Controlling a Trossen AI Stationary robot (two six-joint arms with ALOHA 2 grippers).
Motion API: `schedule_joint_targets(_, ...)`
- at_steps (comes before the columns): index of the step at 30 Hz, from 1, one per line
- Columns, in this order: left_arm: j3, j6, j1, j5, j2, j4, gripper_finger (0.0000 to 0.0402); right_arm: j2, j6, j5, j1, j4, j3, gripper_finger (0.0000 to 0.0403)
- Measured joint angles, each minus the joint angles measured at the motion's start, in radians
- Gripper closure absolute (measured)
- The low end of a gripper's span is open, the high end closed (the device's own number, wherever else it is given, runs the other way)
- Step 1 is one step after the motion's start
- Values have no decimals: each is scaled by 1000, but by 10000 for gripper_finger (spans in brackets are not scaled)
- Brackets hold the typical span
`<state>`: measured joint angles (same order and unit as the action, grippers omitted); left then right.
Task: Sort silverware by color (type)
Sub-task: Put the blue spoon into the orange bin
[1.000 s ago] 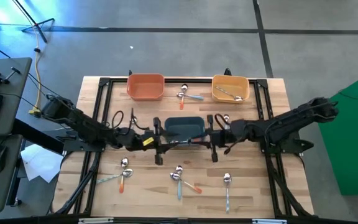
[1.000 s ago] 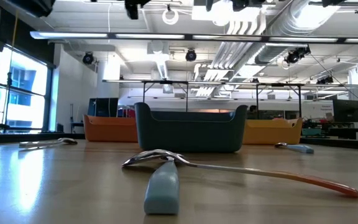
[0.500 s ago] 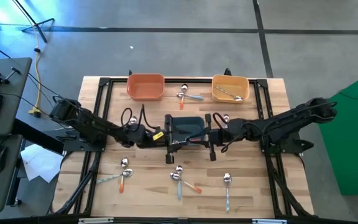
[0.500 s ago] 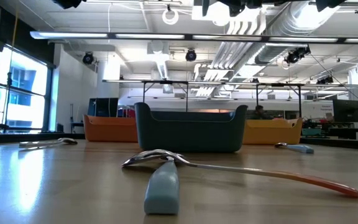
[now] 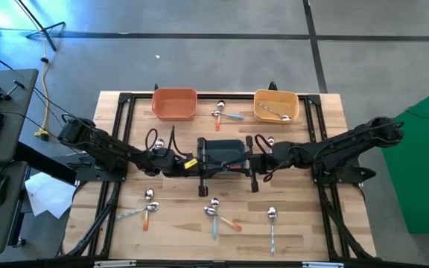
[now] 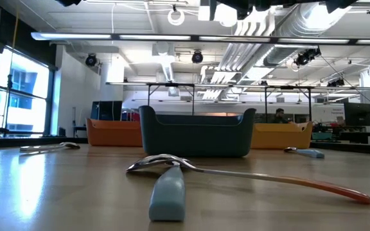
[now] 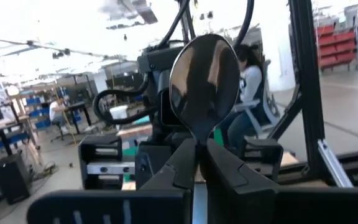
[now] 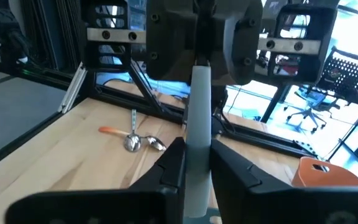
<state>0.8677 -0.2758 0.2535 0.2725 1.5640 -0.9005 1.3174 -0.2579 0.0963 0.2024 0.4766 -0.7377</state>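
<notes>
One spoon of the silverware, with a shiny bowl and a pale bluish handle, stands upright between my two grippers over the near rim of the dark blue bin. My left gripper is shut on its bowl end, my right gripper on its handle. More spoons lie flat on the table: two by the far bins, one beside the right arm, and several near the front. My left gripper pinches the spoon's neck just below the bowl between its two fingers. The fingers come level from the table's left and lie across the spoon. The bowl sticks up above the fingertips, clear of the table. My right gripper pinches the spoon's pale handle between its two fingers. They come level from the table's right and lie across the handle. The handle runs straight up from the fingertips toward my left gripper, lifted clear.
An orange bin and a yellow bin, the latter with a spoon in it, stand at the far edge. In the low view a light-blue-handled spoon and an orange-handled one lie crossed before the dark blue bin.
My left gripper has gone toward the table's right edge, up to the bowl end of the spoon that my right gripper holds over the dark blue bin. The spoon and my right gripper have stayed where they were.
</notes>
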Motion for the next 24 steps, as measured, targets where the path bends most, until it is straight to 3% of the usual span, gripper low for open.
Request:
schedule_joint_targets(7, 0, -22, -4, 78, -184, 314, 398, -1, 19, 102, 1, -69, -1, 263)
schedule_joint_targets(13, 10, 53, -118, 159, -379, 784, 399, -27, 20, 225, 1, -171, -1, 234)
schedule_joint_targets(16, 50, 99, -238, 209, -432, 1064, 400, -36, 25, 232, 4, -189, -1, 246)
schedule_joint_targets(19, 106, 118, -392, 195, -439, 1262, 400, -37, 13, 233, 14, -188, -1, 277)
schedule_joint_targets(24, 212, 118, -680, 9, -378, 1445, 401, -37, -11, 229, 17, -203, -1, 351)
